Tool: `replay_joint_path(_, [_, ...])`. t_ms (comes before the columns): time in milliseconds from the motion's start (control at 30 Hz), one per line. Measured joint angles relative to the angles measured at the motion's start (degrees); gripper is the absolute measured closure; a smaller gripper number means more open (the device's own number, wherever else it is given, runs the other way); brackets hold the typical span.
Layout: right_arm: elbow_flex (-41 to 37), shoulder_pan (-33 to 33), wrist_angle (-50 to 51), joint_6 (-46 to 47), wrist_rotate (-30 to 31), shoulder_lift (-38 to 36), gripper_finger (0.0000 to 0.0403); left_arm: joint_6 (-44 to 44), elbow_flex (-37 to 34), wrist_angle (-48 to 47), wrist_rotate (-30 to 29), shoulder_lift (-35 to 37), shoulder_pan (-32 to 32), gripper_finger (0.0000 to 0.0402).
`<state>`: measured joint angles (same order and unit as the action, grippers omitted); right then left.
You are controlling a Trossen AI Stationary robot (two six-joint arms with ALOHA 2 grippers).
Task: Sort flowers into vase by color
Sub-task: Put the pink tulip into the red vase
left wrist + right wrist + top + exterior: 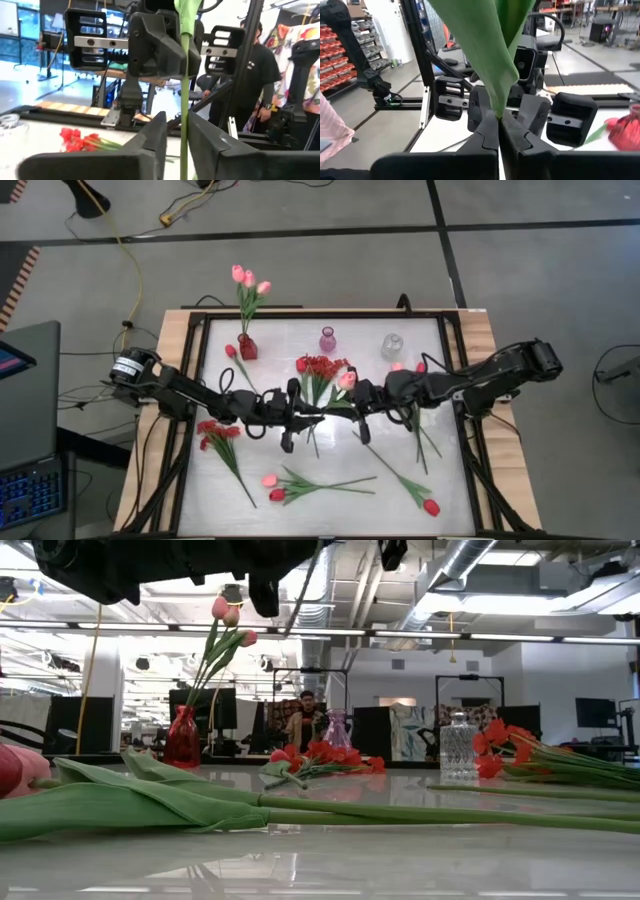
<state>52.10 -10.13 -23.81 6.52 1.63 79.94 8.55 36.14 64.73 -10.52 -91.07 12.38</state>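
Observation:
A pink tulip flower [347, 380] stands nearly upright in the air over the table's middle, between my two grippers, which point level at each other. My right gripper [499, 131] is shut on it. My left gripper [177, 142] is open, its fingers on either side of the green stem [184, 85] lower down. A red vase [247, 347] at the far left holds pink tulips [248, 278]. A purple vase [327, 340] and a clear vase [392, 345] stand along the far edge. Other flowers lie flat on the table. My right gripper pinches the flower between its two fingers where the green leaves narrow to the stem [498, 112]. The fingers come level from the table's right side and lie across the stem. The flower is clear of the table, head up. My left gripper: a gap shows beside the stem, and I cannot tell whether the stem touches one finger.
On the table lie a spray of red blossoms [320, 367] just beyond the grippers, another red spray [215, 430] at the left, a pink and a red tulip [275, 486] near the front edge and a red tulip [430, 506] at the front right. A person [260, 75] stands beyond the table.

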Motion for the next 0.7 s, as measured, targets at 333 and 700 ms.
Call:
replay_joint_path(333, [0.02, 0.96, 4.50, 2.47, 0.04, 0.00, 0.0380, 3.55, 0.02, -3.66, -2.27, 0.02, -1.63, 0.0278])
replay_joint_path(700, [0.02, 0.96, 5.50, 2.63, 0.24, 0.00, 0.0372, 4.49, 0.01, -4.89, -0.03, 0.02, -3.26, 0.0321])
